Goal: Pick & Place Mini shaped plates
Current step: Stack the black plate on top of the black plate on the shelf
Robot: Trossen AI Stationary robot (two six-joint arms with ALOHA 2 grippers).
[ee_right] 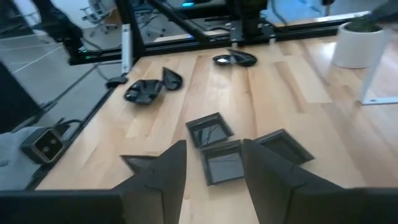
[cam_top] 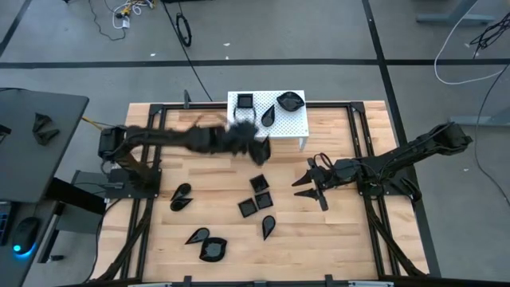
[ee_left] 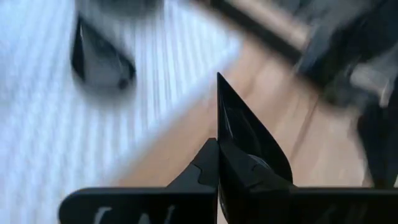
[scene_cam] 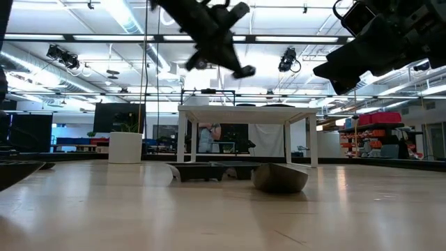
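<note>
The left gripper is holding a black mini plate on edge, its fingers clamped together on the plate's rim, and is hanging just off the front edge of the white perforated stand. Three more plates are sitting on the stand.

On the wooden table, three square plates are clustering near the middle, with a teardrop plate at six o'clock from them. Toward eight o'clock, more are lying well apart: a pair by the left arm's base, and a pair near the front edge.

The right gripper is hovering at three o'clock from the squares, fingers standing apart and gripping nothing. Bare wood is lying open toward five o'clock, between the right arm and the front edge.
</note>
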